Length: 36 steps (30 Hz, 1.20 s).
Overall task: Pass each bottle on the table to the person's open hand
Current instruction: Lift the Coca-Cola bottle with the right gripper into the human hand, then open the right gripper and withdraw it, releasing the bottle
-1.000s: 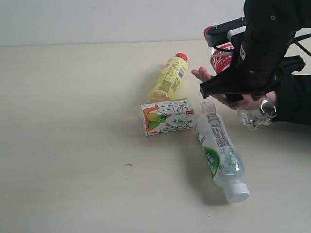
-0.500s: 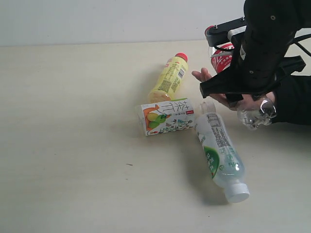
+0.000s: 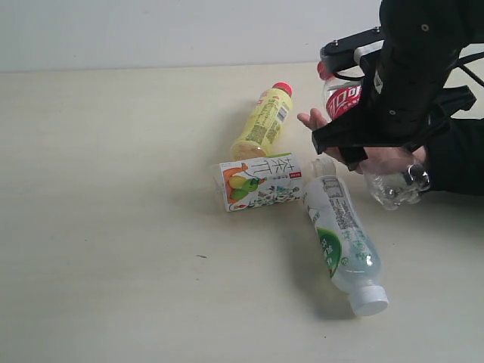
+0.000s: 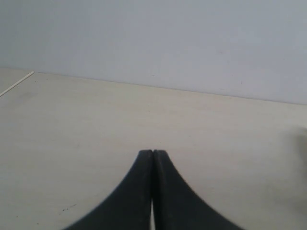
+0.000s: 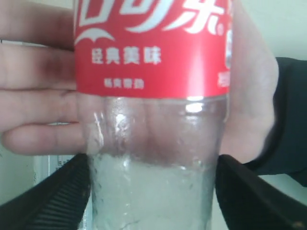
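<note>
A clear bottle with a red label lies across the person's open hand at the right. My right gripper is open, its fingers flanking the bottle's clear lower body. On the table lie a yellow bottle with a red cap, a bottle with a white fruit-picture label and a clear bottle with a white cap. My left gripper is shut with nothing in it, over bare table, and does not show in the exterior view.
The person's black sleeve rests on the table at the right edge. A pale wall runs along the table's far side. The three lying bottles cluster just left of and in front of the hand.
The right gripper's jaws have widened around the red-label bottle. The bottle has tipped a little, its cap swinging down and slightly left, and now rests in the hand.
</note>
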{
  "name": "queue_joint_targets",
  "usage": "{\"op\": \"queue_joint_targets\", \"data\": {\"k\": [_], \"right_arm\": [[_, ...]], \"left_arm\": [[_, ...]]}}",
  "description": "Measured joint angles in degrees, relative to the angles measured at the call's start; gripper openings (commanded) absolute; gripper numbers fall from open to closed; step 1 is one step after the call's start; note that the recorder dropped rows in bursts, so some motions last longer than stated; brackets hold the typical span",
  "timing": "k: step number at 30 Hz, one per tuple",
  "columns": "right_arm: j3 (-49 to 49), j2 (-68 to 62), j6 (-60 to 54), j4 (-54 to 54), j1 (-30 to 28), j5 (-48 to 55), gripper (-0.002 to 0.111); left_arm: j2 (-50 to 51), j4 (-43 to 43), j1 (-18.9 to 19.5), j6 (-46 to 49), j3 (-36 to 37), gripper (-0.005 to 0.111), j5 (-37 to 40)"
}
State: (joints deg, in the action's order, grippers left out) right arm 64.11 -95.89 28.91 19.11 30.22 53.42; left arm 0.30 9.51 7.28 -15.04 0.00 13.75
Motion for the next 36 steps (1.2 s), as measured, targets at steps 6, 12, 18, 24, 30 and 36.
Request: {"op": "queue_joint_targets", "data": {"k": [6, 12, 18, 24, 30, 36], "right_arm": [[0.00, 0.00, -0.51, 0.00, 0.00, 0.00, 0.075], [0.00, 0.00, -0.63, 1.54, 0.00, 0.20, 0.075], [0.00, 2.98, -0.73, 3.76, 0.00, 0.25, 0.075], [0.00, 8.90, -1.55, 6.42, 0.00, 1.89, 0.075], [0.00, 17.11, -3.75, 7.50, 0.00, 2.50, 0.075], [0.00, 26.18, -7.01, 7.50, 0.00, 4.50, 0.070]], "left_arm": [[0.00, 0.00, 0.00, 0.00, 0.00, 0.000, 0.00], [0.00, 0.00, 0.00, 0.00, 0.00, 0.000, 0.00], [0.00, 0.00, 0.00, 0.00, 0.00, 0.000, 0.00], [0.00, 0.00, 0.00, 0.00, 0.00, 0.000, 0.00], [0.00, 0.00, 0.00, 0.00, 0.00, 0.000, 0.00], [0.00, 0.00, 0.00, 0.00, 0.00, 0.000, 0.00]]}}
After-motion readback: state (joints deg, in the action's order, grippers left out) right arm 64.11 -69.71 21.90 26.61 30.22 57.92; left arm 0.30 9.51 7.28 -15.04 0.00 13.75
